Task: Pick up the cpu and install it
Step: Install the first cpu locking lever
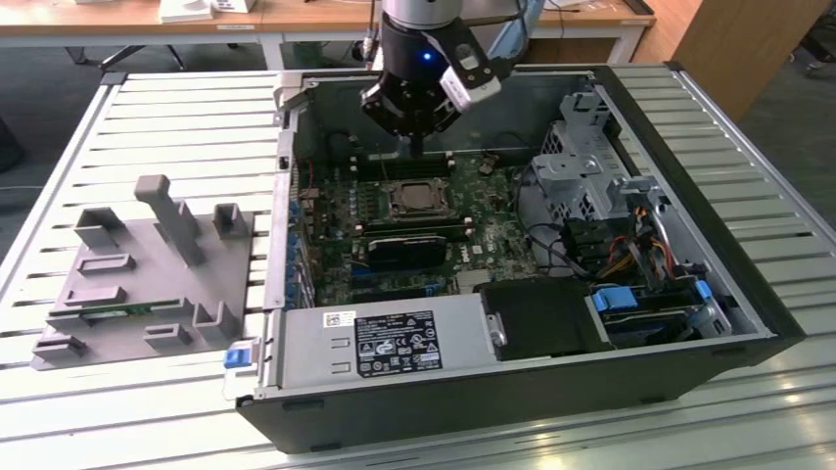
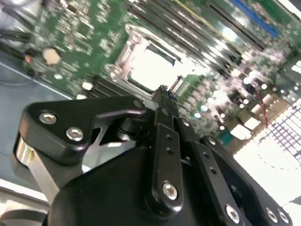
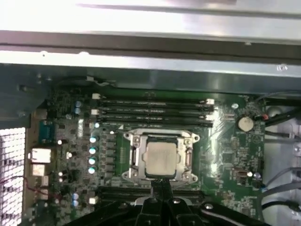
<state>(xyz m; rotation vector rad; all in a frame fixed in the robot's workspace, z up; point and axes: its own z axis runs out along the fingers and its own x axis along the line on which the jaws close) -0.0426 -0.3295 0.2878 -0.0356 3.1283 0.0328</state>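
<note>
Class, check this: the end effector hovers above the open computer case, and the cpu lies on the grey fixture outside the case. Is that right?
Not quite. The end effector does hover above the case, but the cpu sits in the motherboard socket inside the case, as the first wrist view shows.

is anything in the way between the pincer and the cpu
Nothing visible. The cpu lies in its socket frame and the shut pincer hangs just beside it over the motherboard, with open space between.
</note>
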